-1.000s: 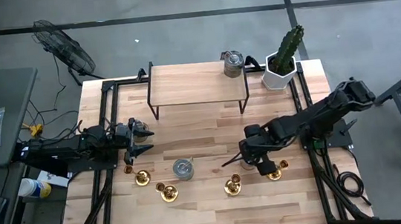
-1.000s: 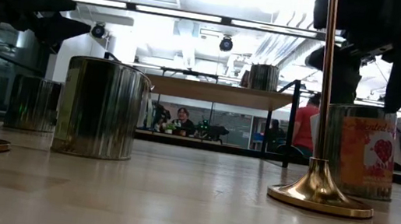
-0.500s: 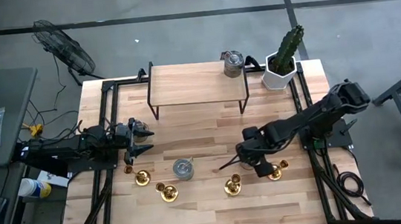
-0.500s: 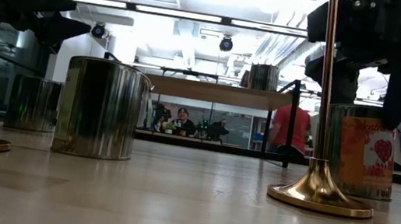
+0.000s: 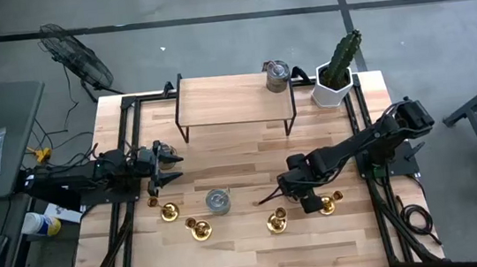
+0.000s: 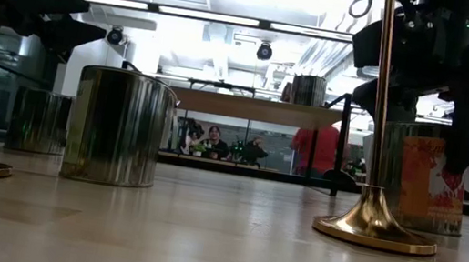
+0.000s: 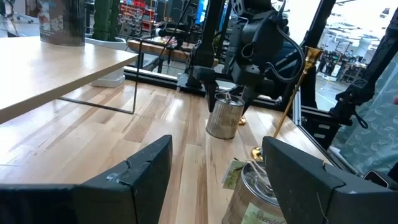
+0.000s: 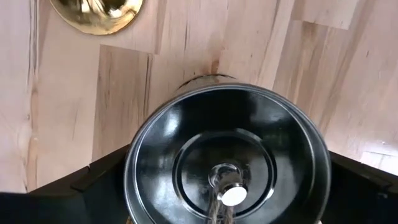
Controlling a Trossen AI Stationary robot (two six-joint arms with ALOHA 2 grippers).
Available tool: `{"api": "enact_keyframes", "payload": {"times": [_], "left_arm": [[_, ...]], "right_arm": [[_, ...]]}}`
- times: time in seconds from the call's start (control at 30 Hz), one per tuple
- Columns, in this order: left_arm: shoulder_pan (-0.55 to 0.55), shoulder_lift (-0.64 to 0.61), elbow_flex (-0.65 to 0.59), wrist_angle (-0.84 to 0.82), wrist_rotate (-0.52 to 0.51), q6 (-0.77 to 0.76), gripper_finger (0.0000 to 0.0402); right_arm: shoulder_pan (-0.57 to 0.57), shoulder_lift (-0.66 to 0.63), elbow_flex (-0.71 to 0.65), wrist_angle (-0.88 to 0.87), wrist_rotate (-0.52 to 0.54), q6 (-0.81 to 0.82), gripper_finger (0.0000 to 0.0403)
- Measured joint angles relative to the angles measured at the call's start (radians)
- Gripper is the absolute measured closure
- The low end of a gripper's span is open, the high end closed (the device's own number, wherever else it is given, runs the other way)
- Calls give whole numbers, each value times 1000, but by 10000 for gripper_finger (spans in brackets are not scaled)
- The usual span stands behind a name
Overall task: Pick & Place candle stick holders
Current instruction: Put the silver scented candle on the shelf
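Several gold candle stick holders stand upright on their round bases near the table's front: [image 5: 170, 213], [image 5: 200, 230], [image 5: 276, 224], [image 5: 327, 202]. My right gripper [image 5: 300, 191] points down, open, over a silver-topped tin can [image 8: 227, 180]. Its fingers [image 8: 93, 183] stand on either side of the can's top. One holder's base [image 8: 96, 12] shows just beside that can. In the low view that gripper [image 6: 430, 113] hangs behind a holder's stem [image 6: 377, 96]. My left gripper [image 5: 167, 163] waits open and level at the table's left, with nothing between its fingers [image 7: 130, 180].
A second tin can [image 5: 218, 200] stands between the two pairs of holders. At the back, a wooden shelf on black legs [image 5: 233, 98] carries another can [image 5: 278, 74]. A cactus in a white pot [image 5: 336, 74] stands at the far right corner. People move in the room behind the table.
My right gripper has come down over the tin can and shifted slightly toward the table's left, staying open. In the low view its dark fingers have sunk lower in front of the can. A person in red has walked across the room behind.
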Motion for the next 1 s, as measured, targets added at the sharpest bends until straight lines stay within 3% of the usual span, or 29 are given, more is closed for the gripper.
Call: {"api": "enact_keyframes", "payload": {"times": [0.23, 0.73, 1.0], "left_arm": [[0, 0, 0, 0, 0, 0, 158], [0, 0, 0, 0, 0, 0, 158], [0, 0, 0, 0, 0, 0, 158]], "right_arm": [[0, 0, 0, 3, 1, 82, 47], [-17, -45, 1, -10, -38, 186, 49], [-52, -85, 87, -172, -41, 215, 49]]}}
